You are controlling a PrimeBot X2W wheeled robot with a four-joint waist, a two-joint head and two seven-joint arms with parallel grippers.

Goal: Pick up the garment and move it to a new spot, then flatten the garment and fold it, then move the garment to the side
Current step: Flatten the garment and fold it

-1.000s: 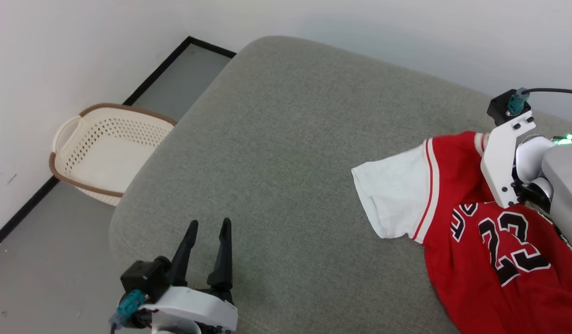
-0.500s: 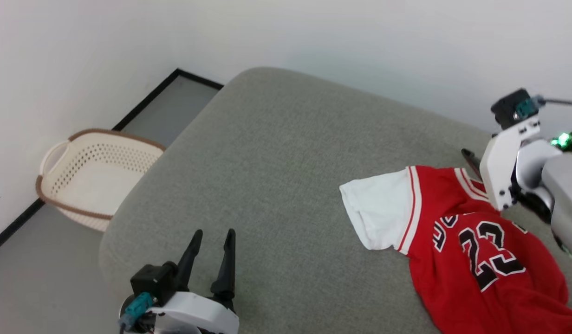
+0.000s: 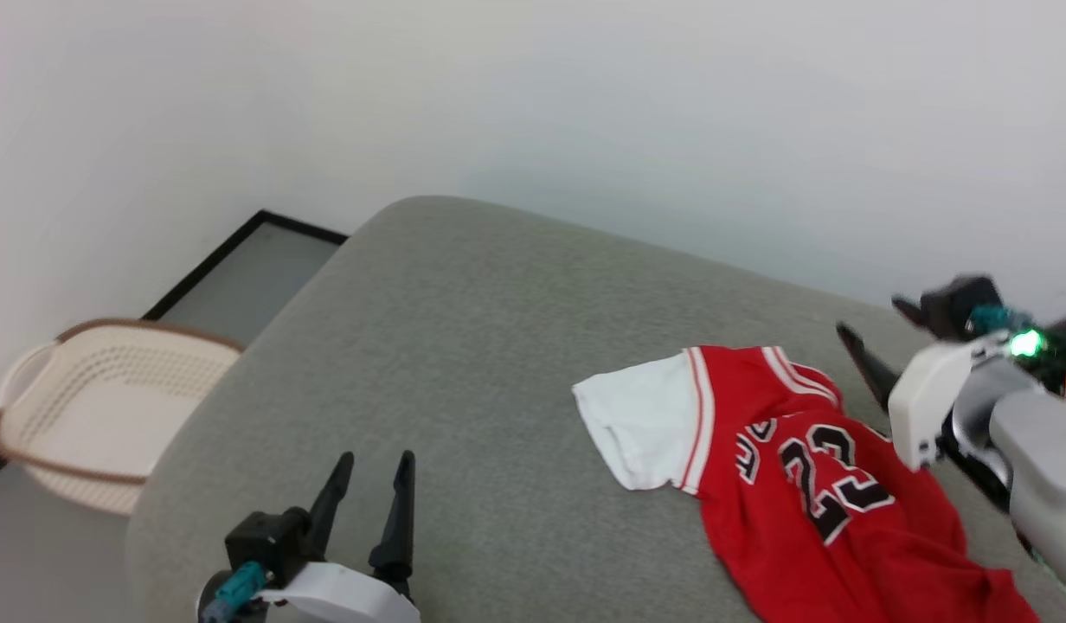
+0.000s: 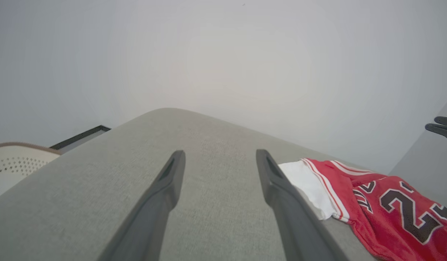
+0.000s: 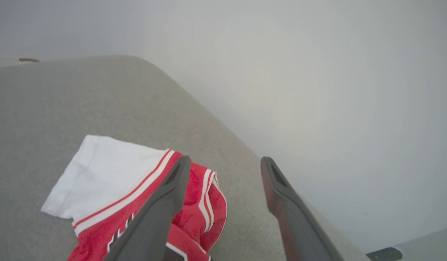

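You're holding the right gripper (image 3: 883, 342) with its jaws wide apart and nothing between them, near the collar end of the garment (image 3: 810, 484). In its wrist view its left finger is overlapping the red shoulder and its right finger is sitting over the bare grey cushion (image 3: 464, 346), and it looks clear of the cloth. The left gripper (image 3: 375, 459) is standing apart and empty too, with the garment lying well off to its right, white sleeve nearest. The garment is lying chest-up on the cushion but rumpled, its lower part bunching, so you're probably starting the flatten step. To do it well, be bringing both grippers to opposite edges: left on the sleeve side, right on the collar side. Be pinching one layer only and pulling outward low over the cushion, not lifting, so nothing is doubling under. Be ignoring the basket (image 3: 92, 407) off to the left gripper's left.
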